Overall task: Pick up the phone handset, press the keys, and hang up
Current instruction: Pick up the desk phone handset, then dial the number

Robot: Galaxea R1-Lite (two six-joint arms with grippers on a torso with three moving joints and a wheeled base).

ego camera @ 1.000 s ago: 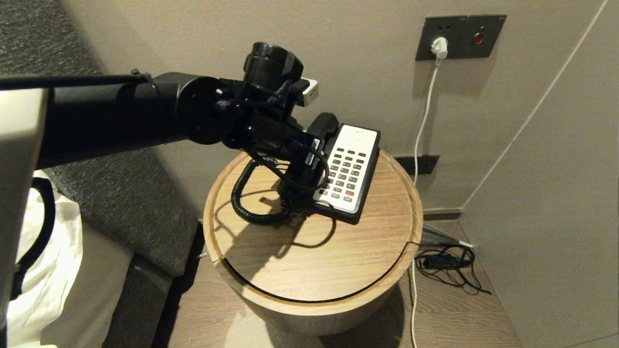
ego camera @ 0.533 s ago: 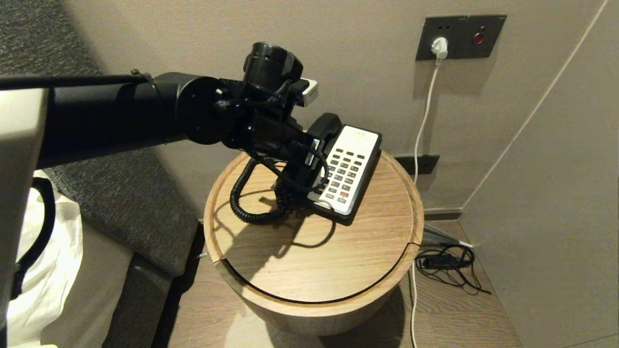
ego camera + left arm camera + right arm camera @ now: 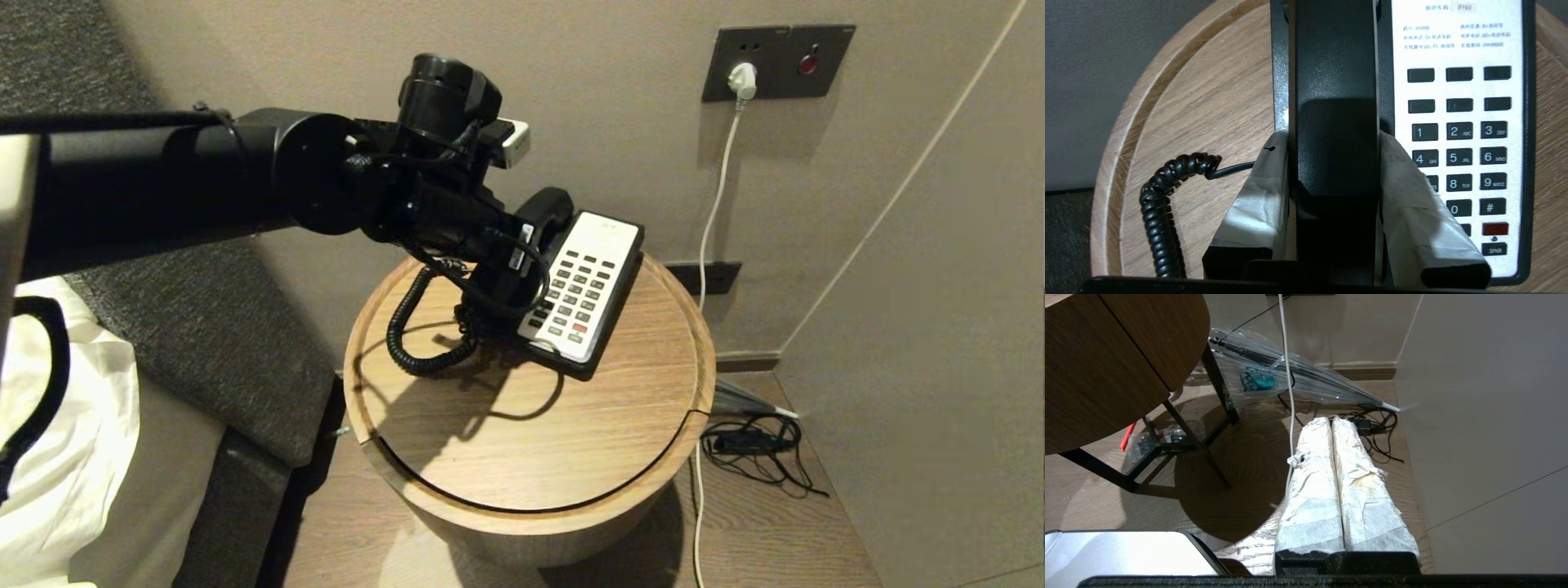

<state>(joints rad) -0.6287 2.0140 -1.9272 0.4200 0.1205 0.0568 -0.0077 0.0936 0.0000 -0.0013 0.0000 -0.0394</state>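
The black phone handset [image 3: 547,211] lies along the left side of the black phone base [image 3: 614,304] on the round wooden table [image 3: 531,433]. My left gripper [image 3: 510,286] is shut on the handset's middle; in the left wrist view its taped fingers [image 3: 1274,163] press both sides of the handset [image 3: 1335,81]. The dark grey keys [image 3: 1459,157] and the red button [image 3: 1495,228] sit in the white faceplate beside it. The coiled cord [image 3: 408,339] loops on the table to the left. My right gripper [image 3: 1331,420] hangs shut and empty above the floor, out of the head view.
A grey upholstered headboard and white bedding [image 3: 204,327] lie to the left. The wall is close behind the table. A white cable runs down from the wall socket [image 3: 741,80]. Black wires [image 3: 755,445] and a clear umbrella [image 3: 1290,379] lie on the floor to the right.
My left arm has risen slightly with the handset gripped. The phone base has turned a little, its near end shifting left.
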